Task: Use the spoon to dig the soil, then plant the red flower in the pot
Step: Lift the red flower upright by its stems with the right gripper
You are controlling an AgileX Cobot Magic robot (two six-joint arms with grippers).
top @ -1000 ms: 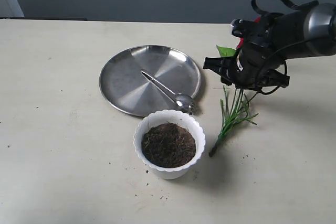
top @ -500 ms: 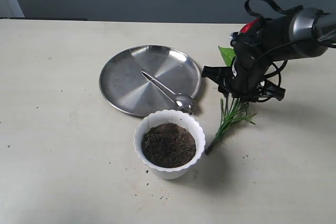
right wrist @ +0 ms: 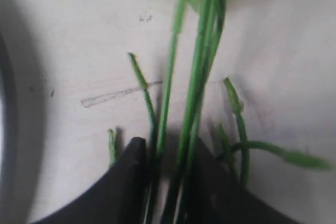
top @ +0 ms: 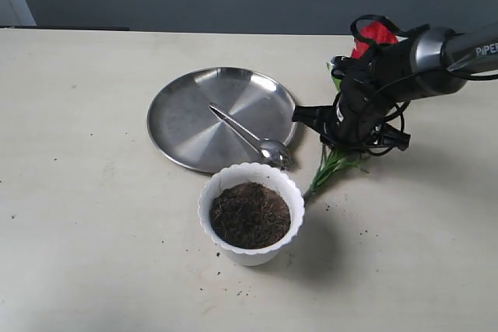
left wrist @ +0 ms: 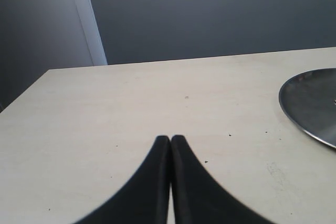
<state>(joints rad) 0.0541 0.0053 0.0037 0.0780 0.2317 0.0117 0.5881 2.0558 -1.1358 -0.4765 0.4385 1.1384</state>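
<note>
The red flower [top: 375, 33] lies on the table right of the pot, its green stems [top: 323, 172] pointing toward the pot's rim. My right gripper [top: 341, 144] reaches down over the stems and, in the right wrist view, this gripper [right wrist: 169, 148] is closing on the stem bundle [right wrist: 202, 66]. The white pot [top: 208, 192] holds dark soil [top: 250, 215]. The spoon [top: 249, 134] rests on the steel plate [top: 187, 114], its bowl near the pot. My left gripper [left wrist: 170, 139] is shut and empty over bare table, out of the exterior view.
The plate's edge [left wrist: 312, 103] shows in the left wrist view. Soil crumbs [top: 362, 232] are scattered on the table around the pot. A dark wall runs behind the table's far edge.
My right gripper has moved left and down onto the stems and narrowed on them. The flower has swung, its stem ends now nearer the pot and the red bloom showing behind the arm.
</note>
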